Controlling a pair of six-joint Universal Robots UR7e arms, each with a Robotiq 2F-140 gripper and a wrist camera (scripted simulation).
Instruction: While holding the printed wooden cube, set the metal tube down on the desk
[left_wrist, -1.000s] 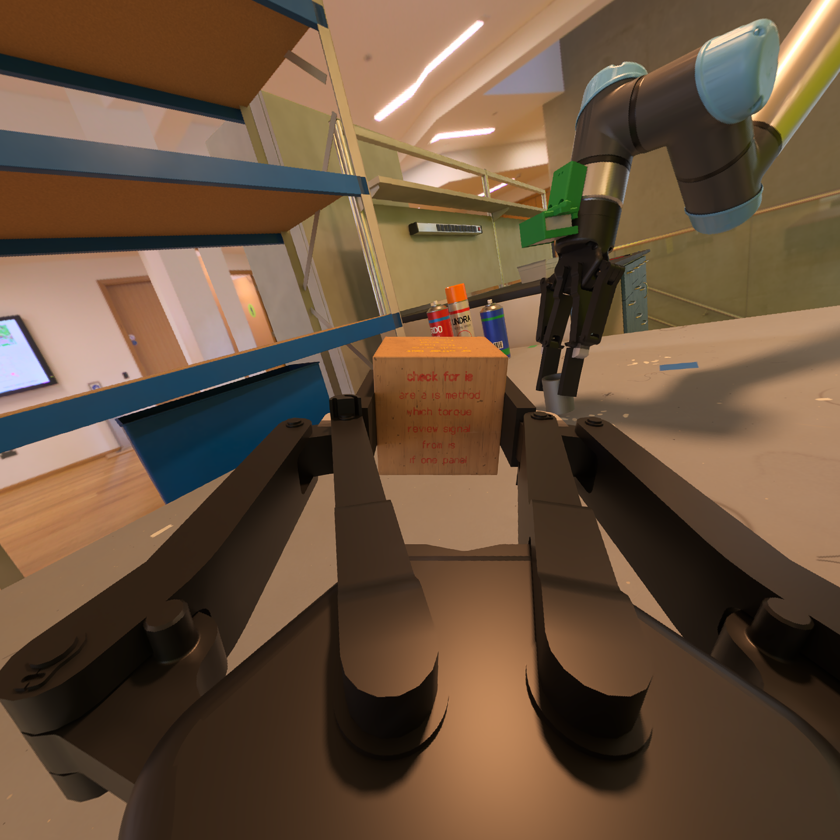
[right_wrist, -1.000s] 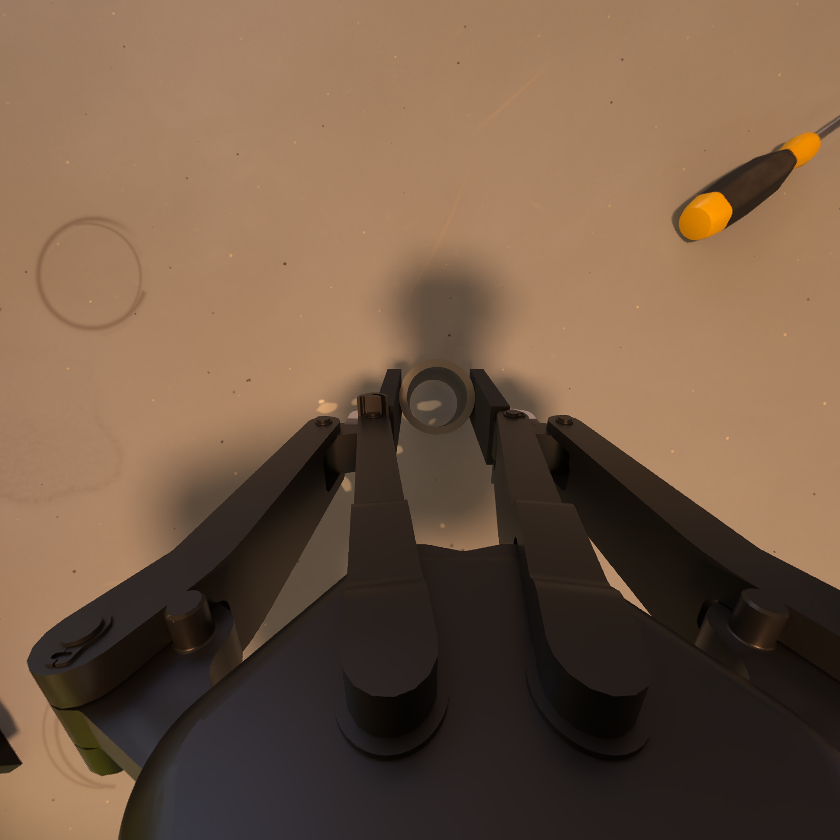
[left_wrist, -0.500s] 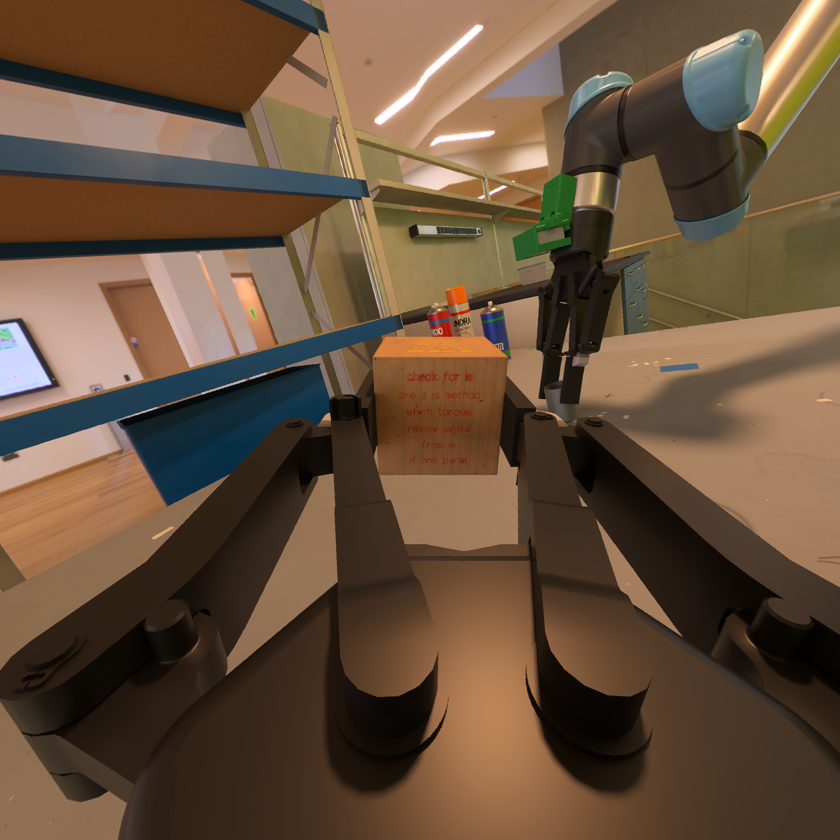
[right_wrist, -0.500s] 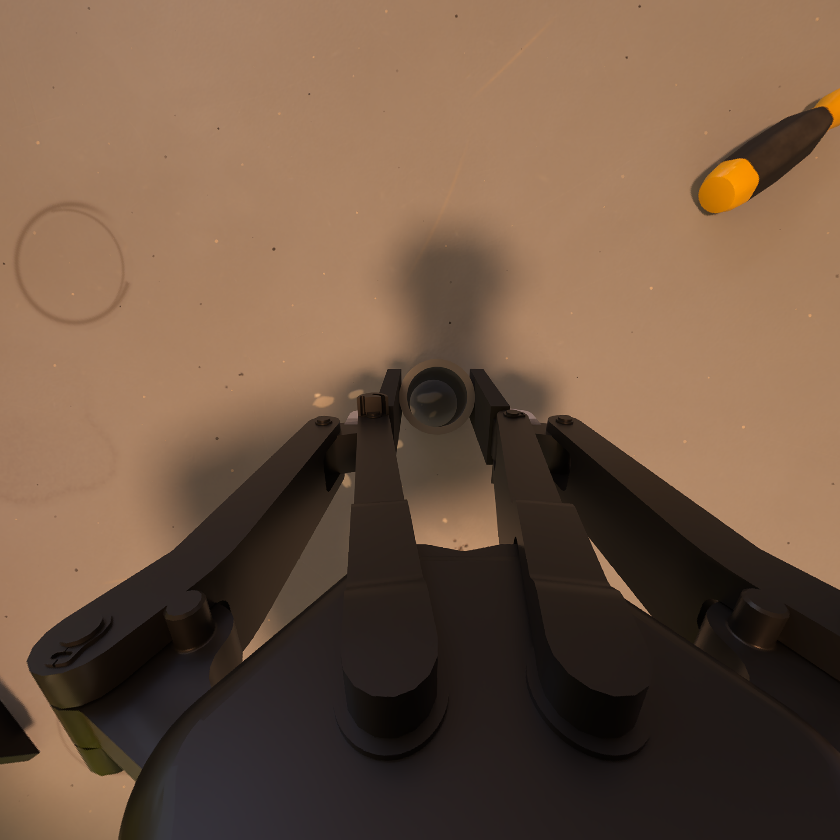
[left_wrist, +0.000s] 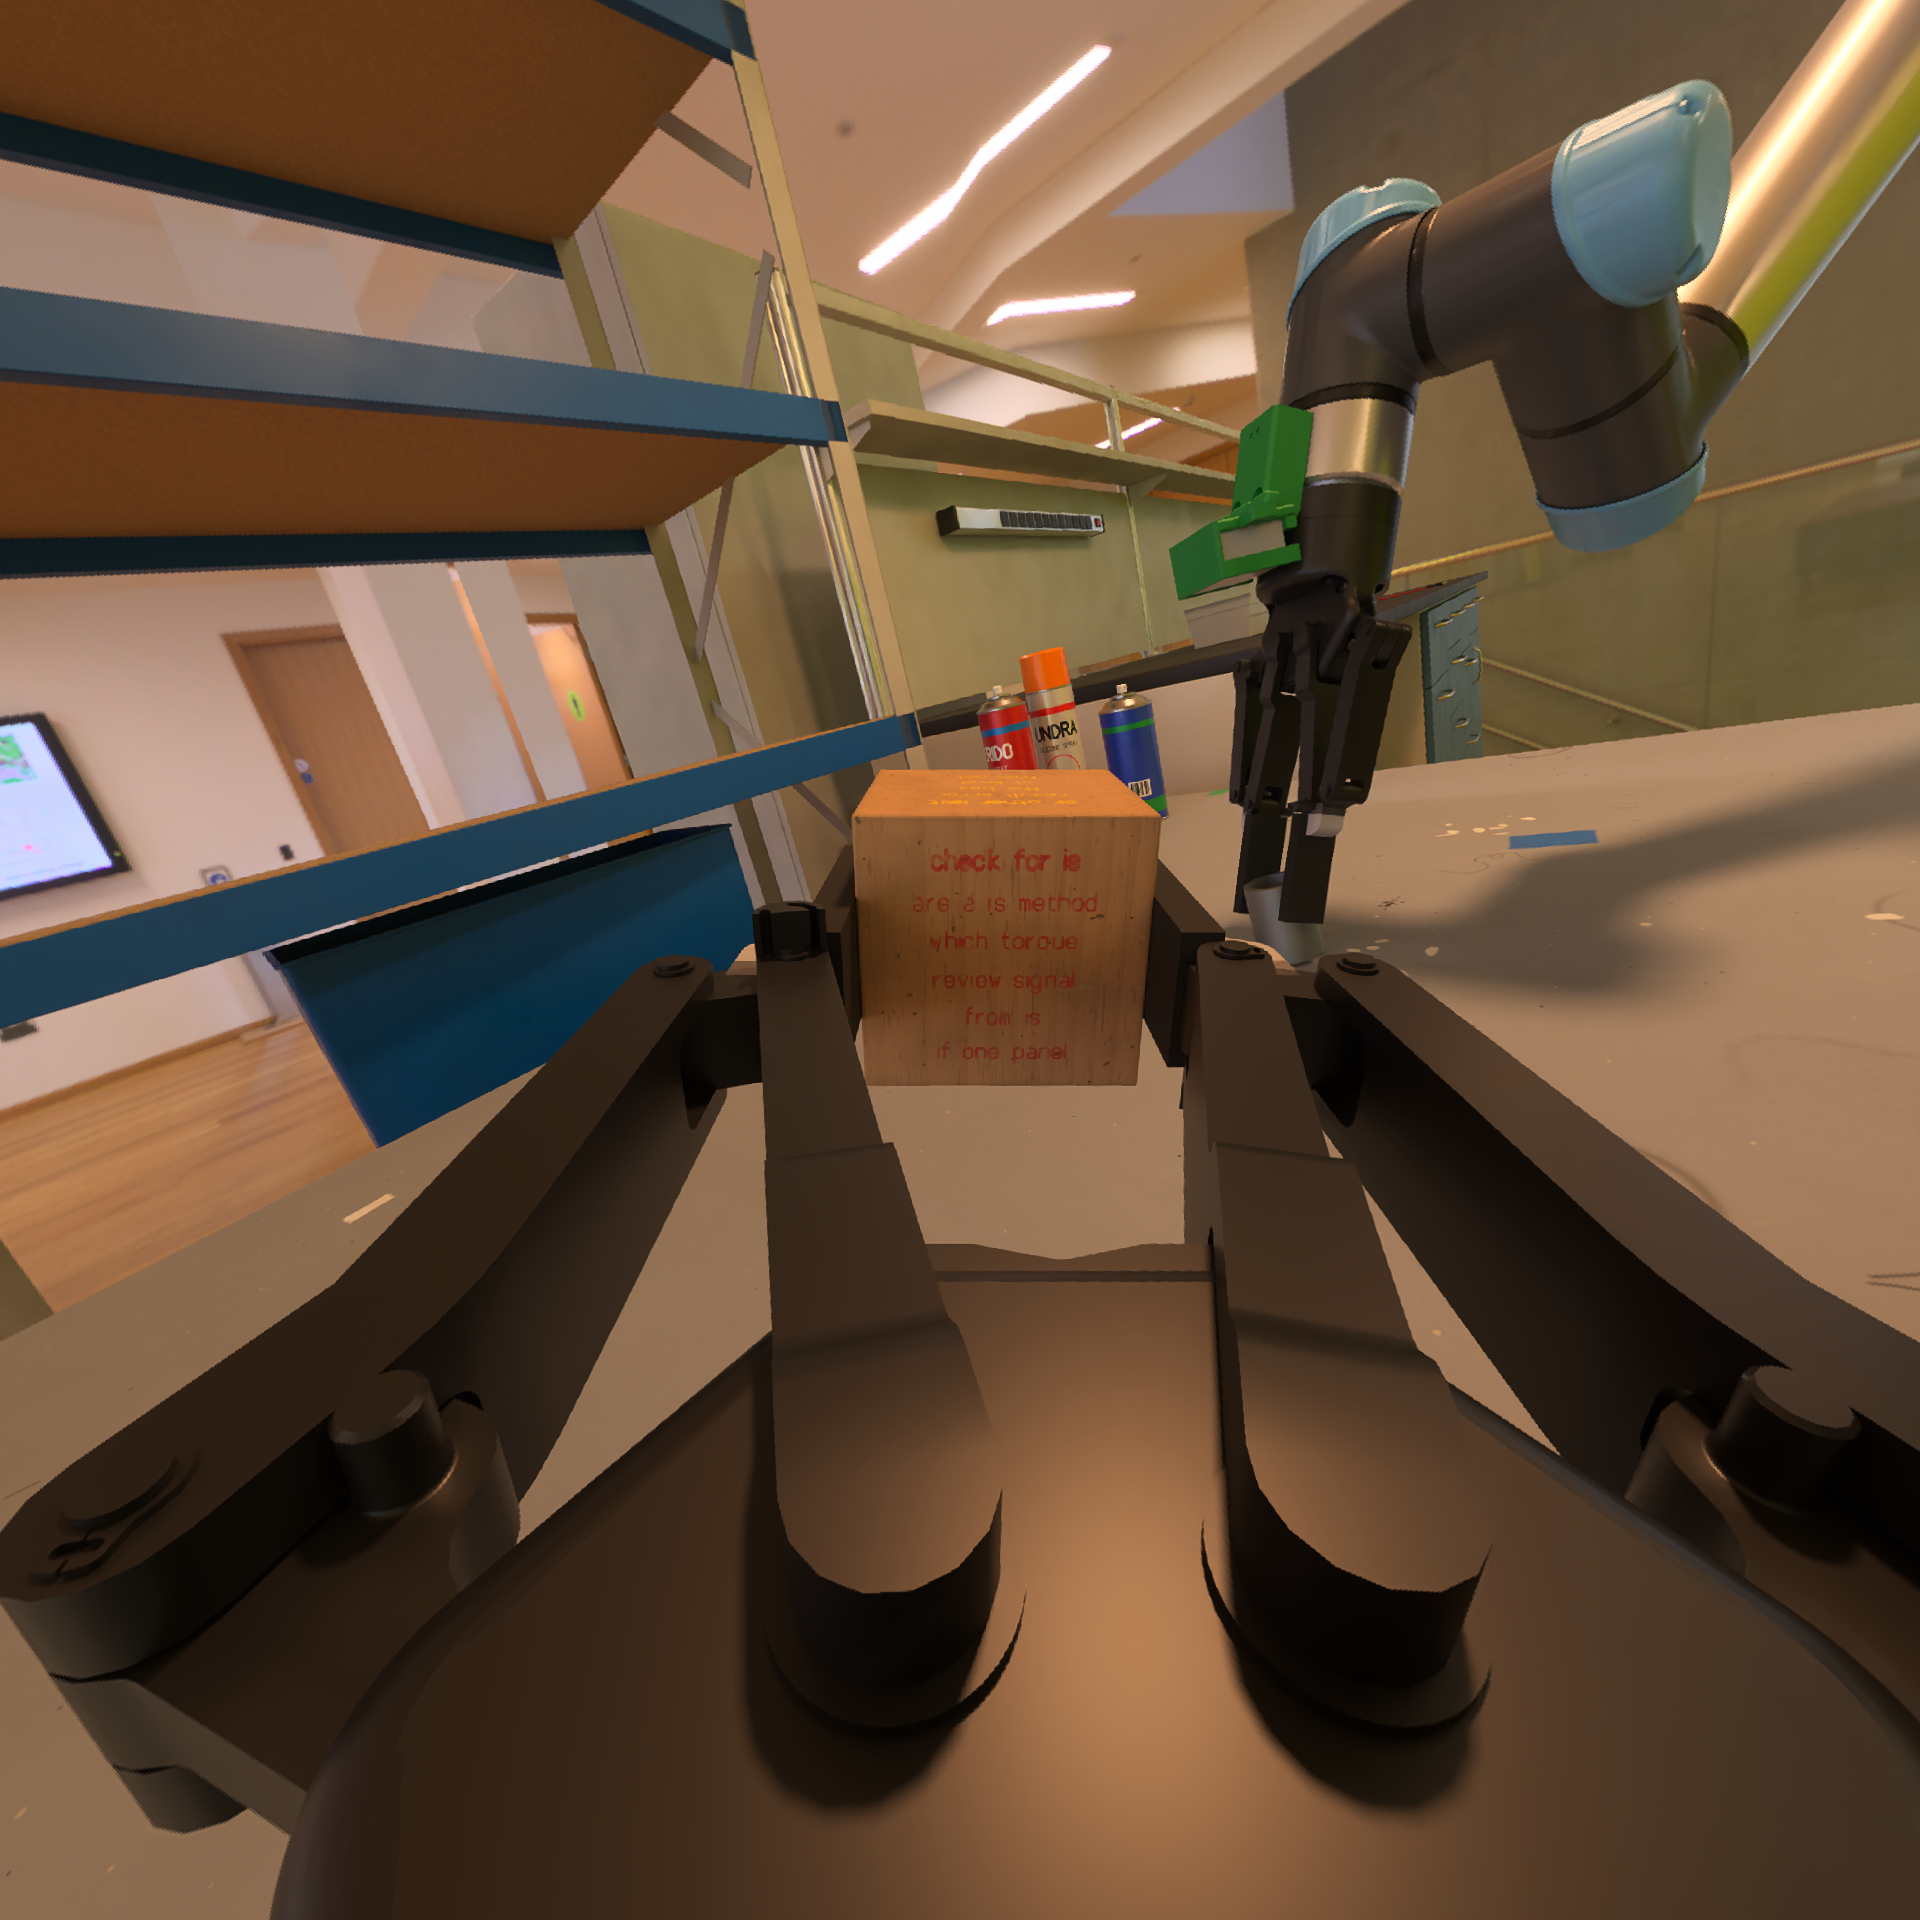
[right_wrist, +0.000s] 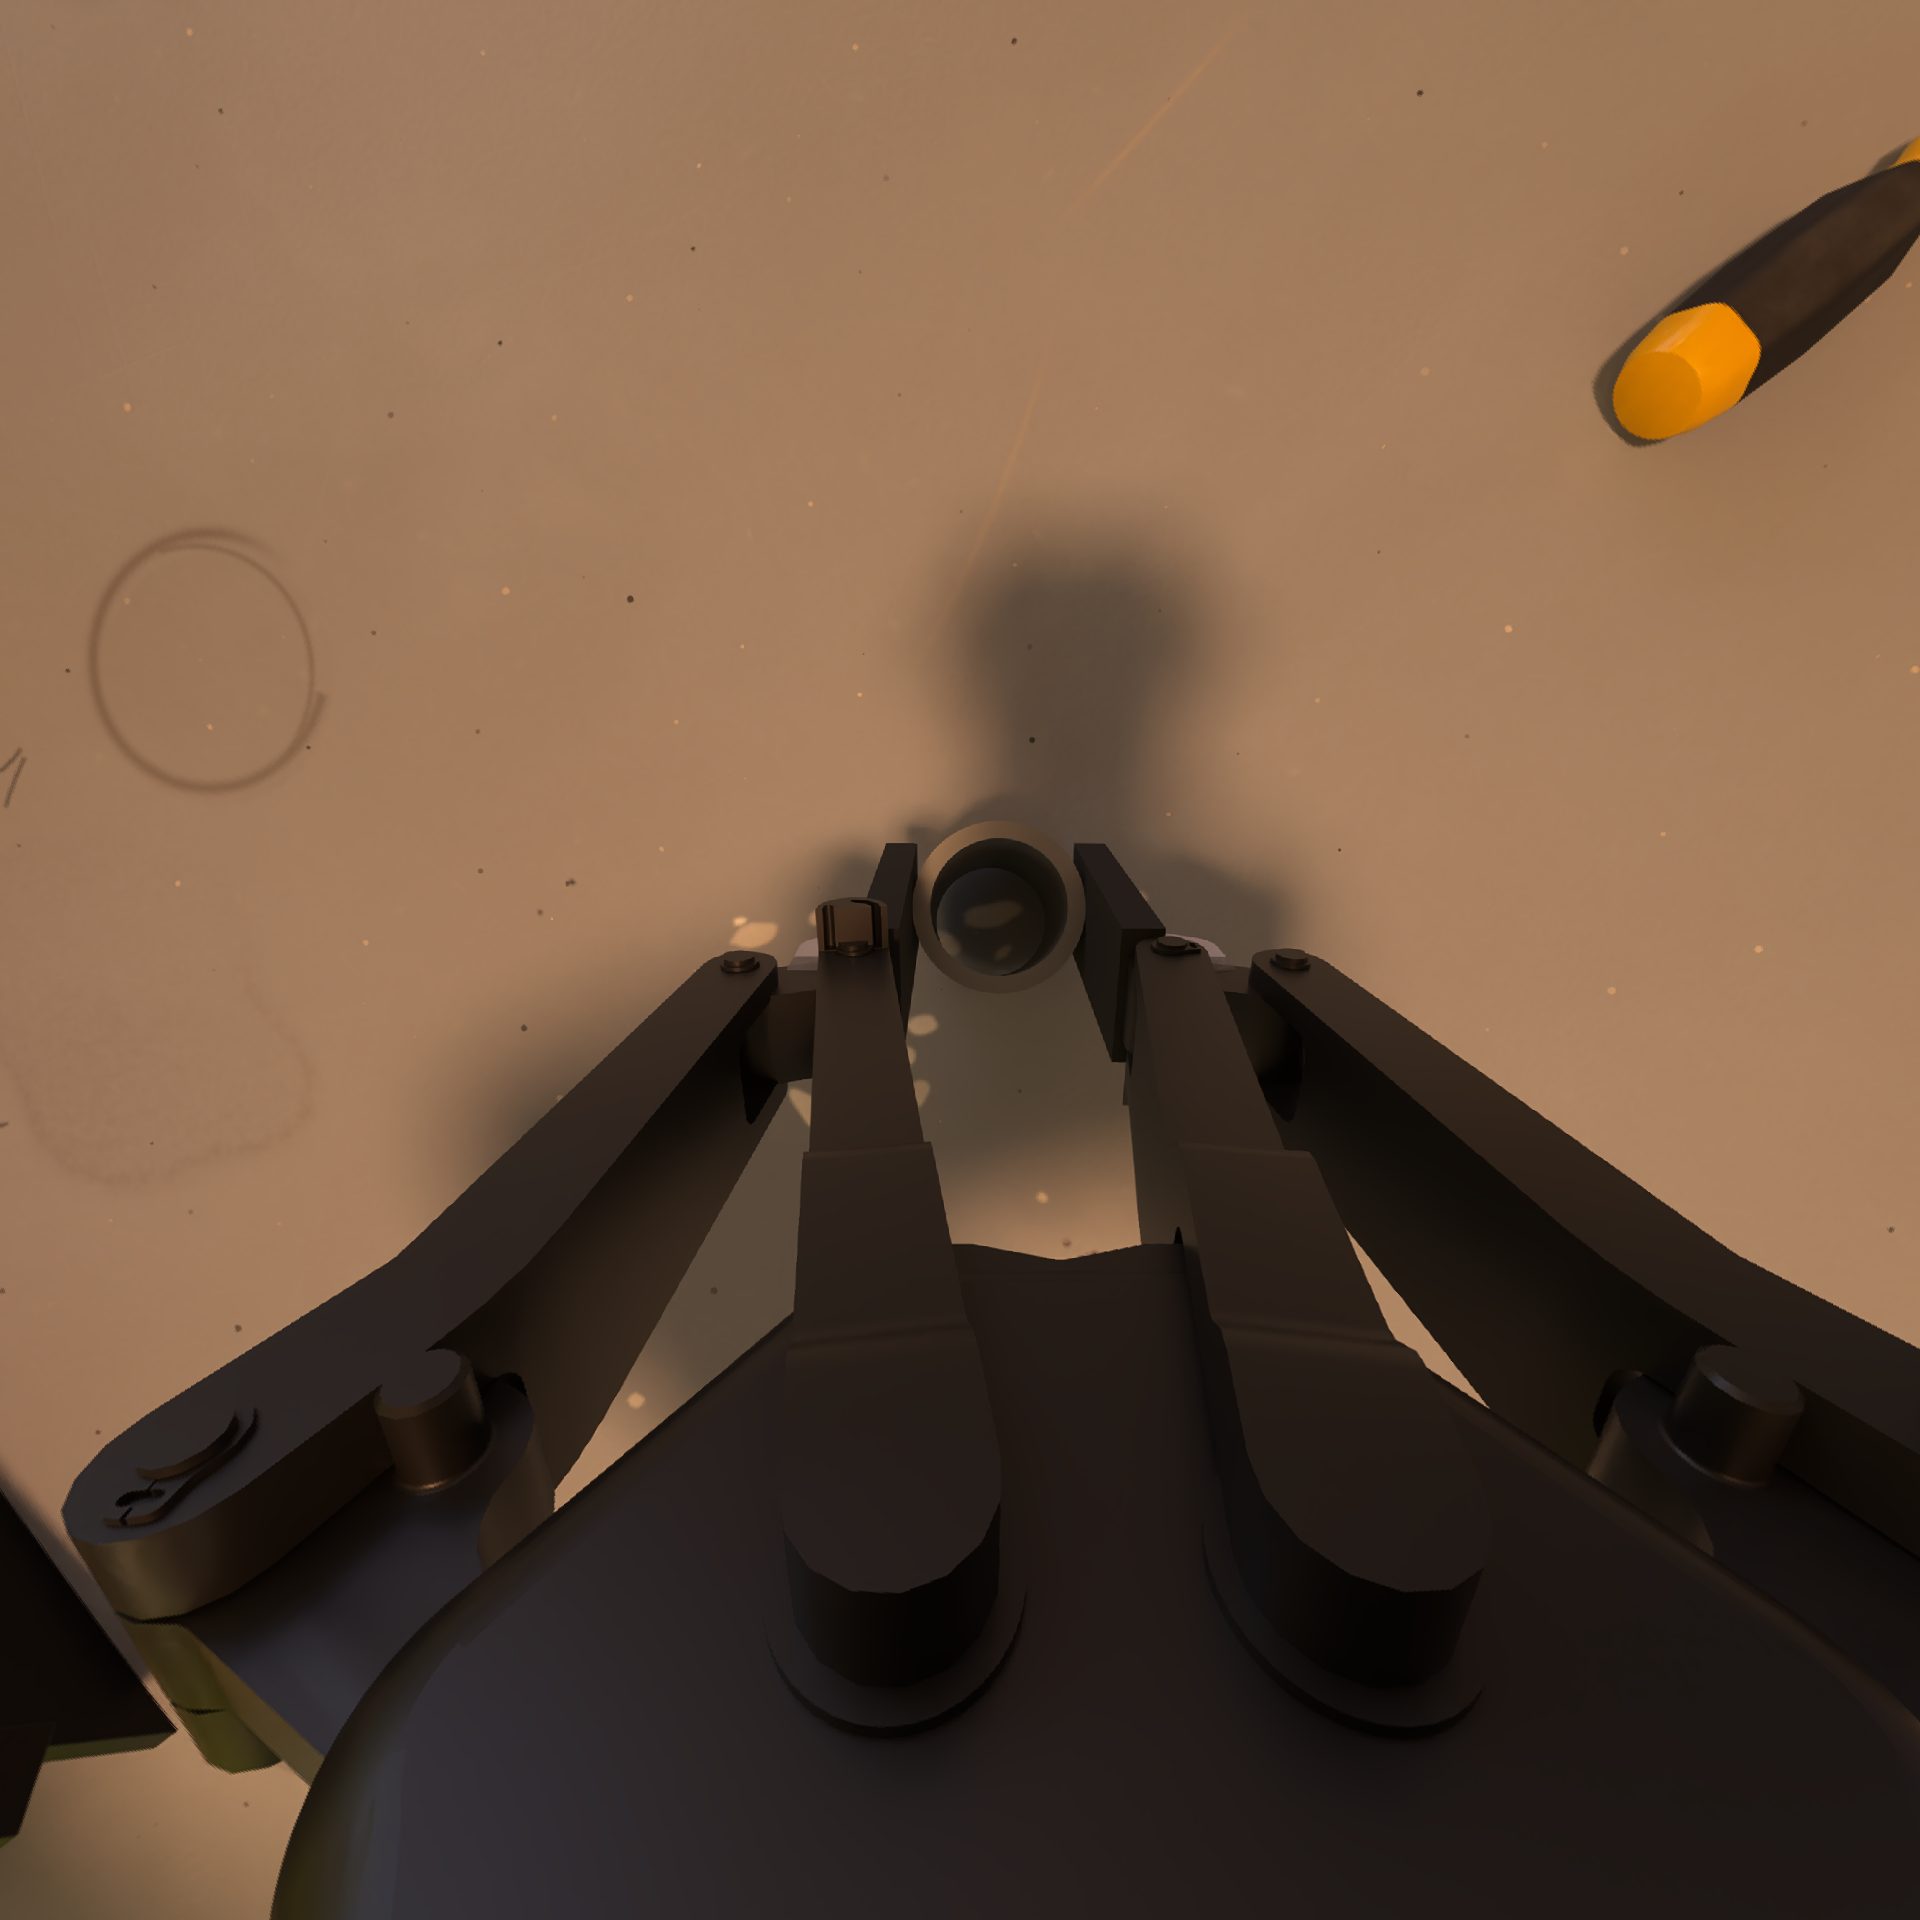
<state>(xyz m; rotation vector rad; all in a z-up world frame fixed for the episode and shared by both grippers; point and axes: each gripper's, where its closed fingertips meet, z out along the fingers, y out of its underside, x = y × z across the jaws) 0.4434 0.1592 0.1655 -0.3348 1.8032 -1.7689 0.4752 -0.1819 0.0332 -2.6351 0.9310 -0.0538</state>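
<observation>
My left gripper (left_wrist: 1005, 940) is shut on the printed wooden cube (left_wrist: 1003, 997), holding it by its left and right faces above the desk (left_wrist: 1662, 1039). The cube's near face carries red printing. My right gripper (right_wrist: 997, 902) points straight down and is shut on the metal tube (right_wrist: 995, 977), which I see end-on between the pads. In the left wrist view the right gripper (left_wrist: 1283, 899) holds the grey tube (left_wrist: 1262, 896) upright, low over the desk just right of the cube. The tube's lower end is hidden behind my left finger link, so I cannot tell if it touches.
An orange-and-black screwdriver (right_wrist: 1756, 322) lies on the desk (right_wrist: 623, 312) at the upper right. A ring stain (right_wrist: 203, 660) marks the left. Blue shelving (left_wrist: 416, 416) and a blue bin (left_wrist: 520, 966) stand left of the cube, three spray cans (left_wrist: 1049, 717) behind it.
The right gripper has moved lower toward the desk with the tube and shifted left toward the cube. The screwdriver looks larger and farther right. The left gripper and cube have not moved.
</observation>
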